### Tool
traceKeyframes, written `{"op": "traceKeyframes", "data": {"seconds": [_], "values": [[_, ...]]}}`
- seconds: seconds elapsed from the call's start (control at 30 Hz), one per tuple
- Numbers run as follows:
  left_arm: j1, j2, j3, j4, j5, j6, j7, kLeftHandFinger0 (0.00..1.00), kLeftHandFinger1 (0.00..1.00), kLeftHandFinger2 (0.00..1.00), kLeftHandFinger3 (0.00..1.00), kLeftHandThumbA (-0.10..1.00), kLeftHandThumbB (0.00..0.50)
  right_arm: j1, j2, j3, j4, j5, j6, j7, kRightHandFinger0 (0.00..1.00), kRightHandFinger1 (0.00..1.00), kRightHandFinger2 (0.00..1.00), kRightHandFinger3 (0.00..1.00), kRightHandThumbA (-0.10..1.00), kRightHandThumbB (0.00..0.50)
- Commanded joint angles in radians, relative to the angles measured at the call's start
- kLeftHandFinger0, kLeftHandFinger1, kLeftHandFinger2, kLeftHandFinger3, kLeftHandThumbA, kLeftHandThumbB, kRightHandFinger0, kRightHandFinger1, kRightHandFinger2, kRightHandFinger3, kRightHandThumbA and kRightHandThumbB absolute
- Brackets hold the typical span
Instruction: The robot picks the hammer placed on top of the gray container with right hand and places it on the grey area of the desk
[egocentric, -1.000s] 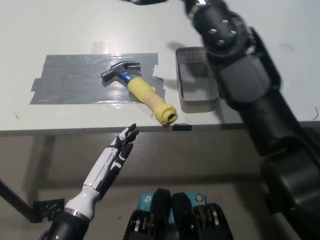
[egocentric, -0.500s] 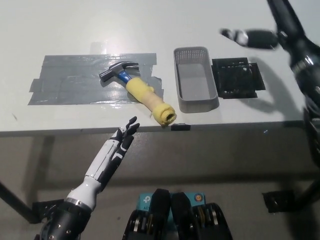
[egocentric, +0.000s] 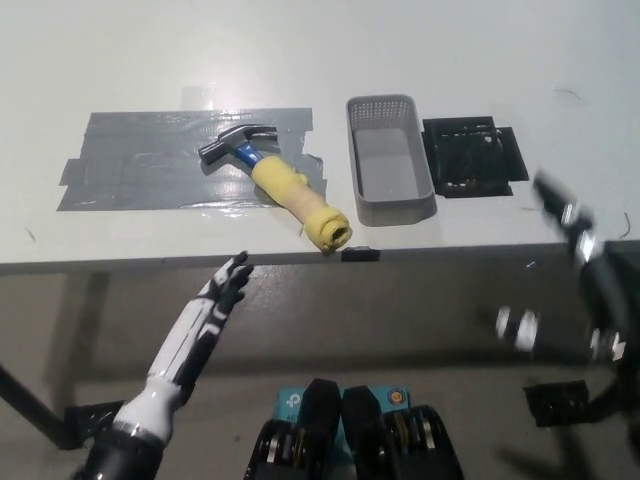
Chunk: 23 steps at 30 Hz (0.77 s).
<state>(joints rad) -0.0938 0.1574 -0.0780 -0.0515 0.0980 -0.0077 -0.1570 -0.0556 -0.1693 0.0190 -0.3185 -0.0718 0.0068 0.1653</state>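
Note:
The hammer (egocentric: 275, 180) has a dark metal head, a blue neck and a thick yellow handle. It lies on the grey taped area (egocentric: 140, 165) of the white desk, with the handle's end close to the front edge. The gray container (egocentric: 390, 162) to its right holds nothing. My black right hand (egocentric: 570, 222) is a motion-blurred shape at the lower right, across the desk's front edge and well away from the hammer. My white left hand (egocentric: 218, 300) rests open below the front edge, just under the hammer's handle.
A black square pad (egocentric: 472, 155) lies right of the container. The desk's front edge (egocentric: 150, 262) runs across the middle of the picture, with the floor below it. A small black bracket (egocentric: 360, 254) sits on the edge under the container.
My right arm has swung away from above the container, out to the right and down to the lower right. The left hand has sunk slightly. Hammer and container have not moved.

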Motion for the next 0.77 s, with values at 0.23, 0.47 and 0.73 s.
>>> {"op": "traceKeyframes", "data": {"seconds": [0.23, 0.47, 0.73], "values": [[0.051, -0.013, 0.043, -0.053, -0.053, -0.109, 0.014, 1.0, 1.0, 1.0, 1.0, 1.0, 0.135, 0.013, 0.074, 0.046, 0.172, -0.004, -0.236, -0.014, 1.0, 1.0, 1.0, 1.0, 1.0, 0.238], [0.069, -0.015, 0.043, -0.06, -0.049, -0.102, 0.013, 1.0, 1.0, 1.0, 1.0, 1.0, 0.12, 0.03, 0.064, 0.054, 0.187, -0.005, -0.218, -0.011, 1.0, 1.0, 1.0, 1.0, 1.0, 0.247], [0.089, -0.01, 0.045, -0.065, -0.035, -0.1, 0.017, 1.0, 1.0, 1.0, 1.0, 1.0, 0.136, 0.045, 0.064, 0.063, 0.189, 0.002, -0.214, -0.009, 1.0, 1.0, 1.0, 1.0, 0.98, 0.262]]}}
